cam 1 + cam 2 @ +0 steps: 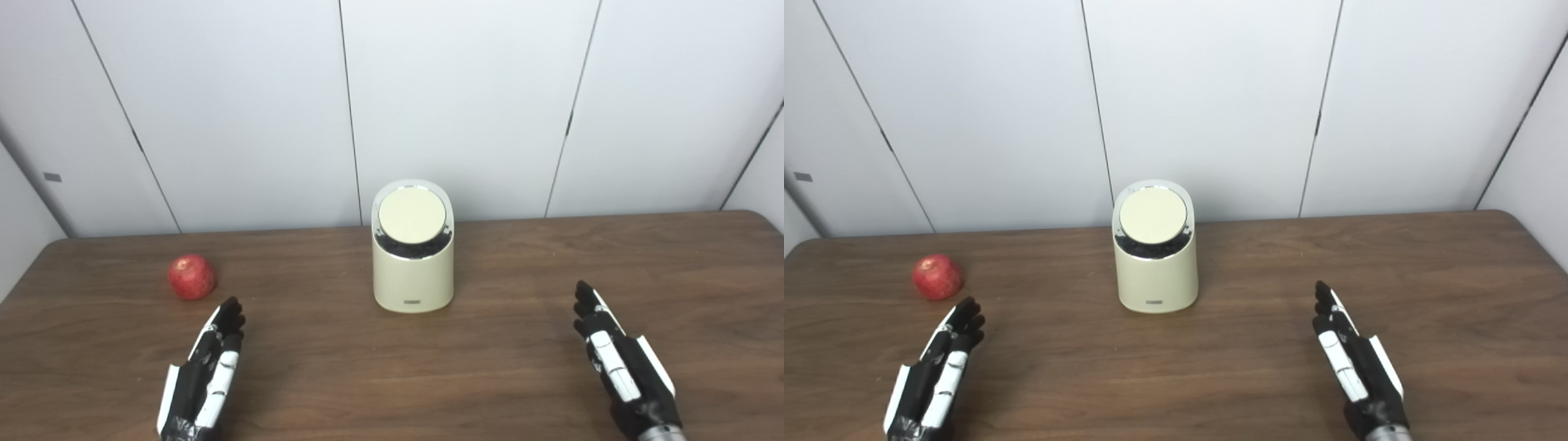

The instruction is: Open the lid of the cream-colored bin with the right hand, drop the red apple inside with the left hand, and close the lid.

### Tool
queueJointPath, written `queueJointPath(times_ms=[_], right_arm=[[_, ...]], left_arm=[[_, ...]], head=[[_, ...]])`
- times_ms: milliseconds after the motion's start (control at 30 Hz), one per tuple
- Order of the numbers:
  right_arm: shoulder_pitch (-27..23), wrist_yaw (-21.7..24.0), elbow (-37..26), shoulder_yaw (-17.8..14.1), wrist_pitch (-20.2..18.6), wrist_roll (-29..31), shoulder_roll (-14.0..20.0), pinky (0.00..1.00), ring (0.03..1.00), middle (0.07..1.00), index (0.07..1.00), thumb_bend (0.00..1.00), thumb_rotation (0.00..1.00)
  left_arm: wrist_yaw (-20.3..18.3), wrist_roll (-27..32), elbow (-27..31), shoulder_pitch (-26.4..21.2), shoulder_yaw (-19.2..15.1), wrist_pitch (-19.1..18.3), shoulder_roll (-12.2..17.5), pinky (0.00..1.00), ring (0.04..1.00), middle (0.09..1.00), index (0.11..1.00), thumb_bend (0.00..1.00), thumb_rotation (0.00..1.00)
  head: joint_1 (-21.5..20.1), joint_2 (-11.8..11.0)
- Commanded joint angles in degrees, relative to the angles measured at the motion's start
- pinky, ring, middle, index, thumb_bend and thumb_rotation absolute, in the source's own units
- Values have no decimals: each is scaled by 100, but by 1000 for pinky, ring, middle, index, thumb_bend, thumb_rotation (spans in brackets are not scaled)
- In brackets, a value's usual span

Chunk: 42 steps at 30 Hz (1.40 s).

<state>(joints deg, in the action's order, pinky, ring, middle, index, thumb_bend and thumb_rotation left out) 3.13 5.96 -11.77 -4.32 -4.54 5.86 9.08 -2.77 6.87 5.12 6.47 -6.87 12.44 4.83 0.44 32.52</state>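
Left hand: black body, slim fingers with black tips, long white panels along the finger backs and outer edge. Right hand: same black-and-white scheme, white strips on finger backs and a white plate on the far-right edge; grey metallic cuff at the wrist.

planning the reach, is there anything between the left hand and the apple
Nothing: only bare wooden table separates the left hand from the red apple, clear in both eye views.
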Motion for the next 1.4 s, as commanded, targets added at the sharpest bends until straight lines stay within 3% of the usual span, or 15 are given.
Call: queueJointPath(times_ms=[0, 200, 567, 700, 867, 1000, 1100, 1367], right_arm=[[-101, 52, -67, -45, 293, 56, 69, 1000, 1000, 1000, 987, 578, 793], [-271, -19, -112, 36, 232, -263, 116, 992, 994, 988, 980, 636, 751], [-1101, -238, 12, 200, -38, -866, 26, 833, 941, 951, 951, 686, 668], [-1480, -259, 147, 298, -108, -1025, -27, 841, 942, 957, 954, 713, 660], [-1993, -442, 323, 581, -284, -1768, -63, 865, 914, 931, 937, 735, 693], [-2455, -523, 568, 763, -349, -2098, -147, 833, 882, 914, 921, 754, 653], [-2851, -535, 882, 895, -327, -2258, -191, 824, 891, 918, 924, 758, 568], [-3608, -695, 1679, 1154, -445, -2707, -303, 771, 899, 922, 928, 863, 467]], left_arm=[[18, -7, -354, 227, 43, 196, -113, 930, 925, 928, 926, 528, 667], [-17, 30, -431, 266, 60, 312, -151, 944, 929, 927, 924, 484, 604], [14, -114, -476, 319, 120, 366, -194, 940, 934, 936, 934, 432, 587], [30, -114, -435, 340, 137, 308, -257, 940, 934, 936, 933, 416, 566], [38, -160, -426, 367, 166, 307, -305, 923, 927, 932, 930, 404, 560], [33, -192, -494, 370, 194, 390, -336, 912, 927, 932, 929, 386, 554], [59, -223, -493, 381, 212, 359, -385, 894, 919, 923, 927, 386, 539], [97, -277, -473, 411, 264, 299, -502, 895, 913, 922, 930, 388, 507]], head=[[10, -73], [34, -246], [4, -605], [30, -691], [45, -770], [81, -850], [102, -896], [206, -947]])
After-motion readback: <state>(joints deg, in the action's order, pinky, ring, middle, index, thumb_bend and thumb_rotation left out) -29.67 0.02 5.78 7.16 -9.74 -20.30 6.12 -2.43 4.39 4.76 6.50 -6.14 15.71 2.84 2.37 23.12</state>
